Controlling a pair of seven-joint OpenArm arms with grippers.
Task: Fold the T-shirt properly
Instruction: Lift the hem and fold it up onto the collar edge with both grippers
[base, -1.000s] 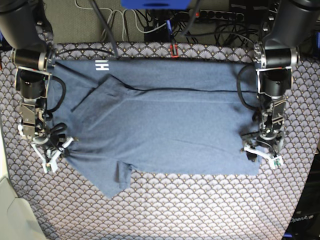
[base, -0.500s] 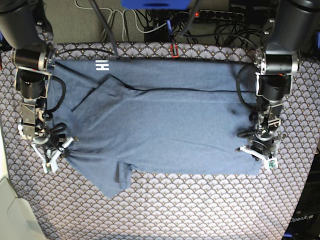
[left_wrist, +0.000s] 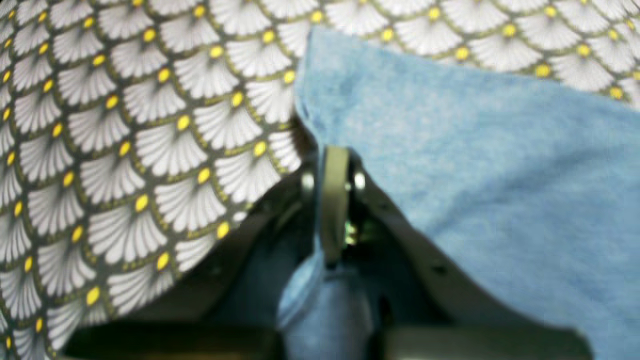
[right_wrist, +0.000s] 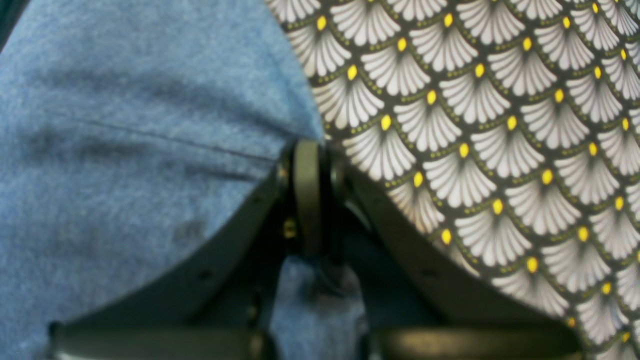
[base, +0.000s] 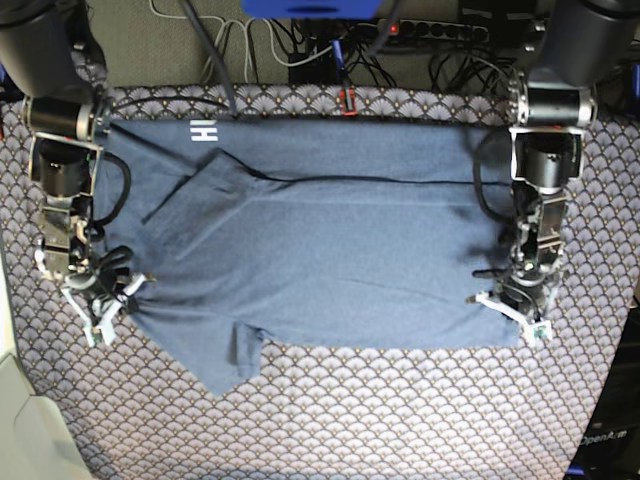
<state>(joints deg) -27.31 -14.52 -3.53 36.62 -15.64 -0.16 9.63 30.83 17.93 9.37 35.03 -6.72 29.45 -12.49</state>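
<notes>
T-shirt: the heathered slate-blue cotton T-shirt (base: 320, 240) is spread flat on the bench over the scallop-patterned tablecloth (base: 400, 420), white lettering (base: 204, 130) showing at the far edge.
Step in hand: both near corners are judged gripped for a fold away from the near edge; both should be lifted together and level, with the cloth kept taut so no crease is dragged in.
Left gripper (left_wrist: 332, 200): jaws clenched on the hem corner.
Right gripper (right_wrist: 307, 200): jaws clenched on bunched fabric at the shirt's edge.
</notes>
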